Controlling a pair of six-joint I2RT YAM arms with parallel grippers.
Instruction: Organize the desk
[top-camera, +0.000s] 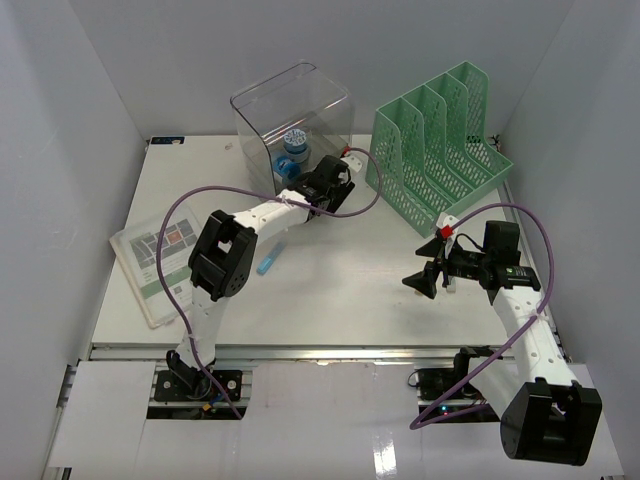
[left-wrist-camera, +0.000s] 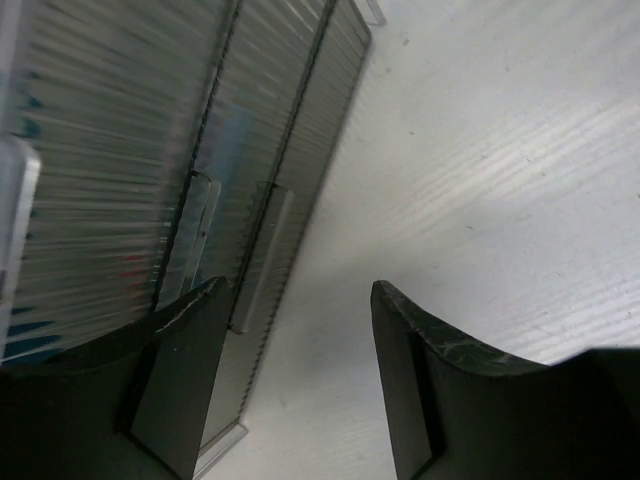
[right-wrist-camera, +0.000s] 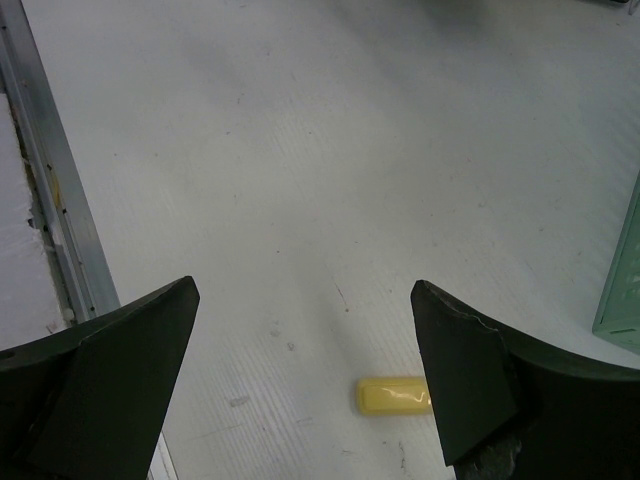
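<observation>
1. One desk (top-camera: 340, 295): a white tabletop filling the middle of the top view. Its long axis runs left to right, parallel to the single metal rail (top-camera: 320, 350) on its near edge.
2. Two arms and two grippers. The left gripper (top-camera: 333, 183) is at the far side, right by the clear box (top-camera: 290, 110). In the wrist view its fingers (left-wrist-camera: 190, 350) are spread with nothing between them.
3. The right gripper (top-camera: 425, 268) hovers over the right half of the desk, just in front of the rack. It is also spread wide (right-wrist-camera: 305, 295) and empty.
4. One clear box, at the far centre, with one blue and white item (top-camera: 293, 150) and one blue item inside.
5. One green mesh rack (top-camera: 440, 140), at the far right.
6. One booklet (top-camera: 155, 260), flat at the left edge.
7. One small blue stick (top-camera: 270, 258), lying beside the left arm.
8. One small yellow piece (right-wrist-camera: 395, 395), on the desk below the right gripper.
</observation>
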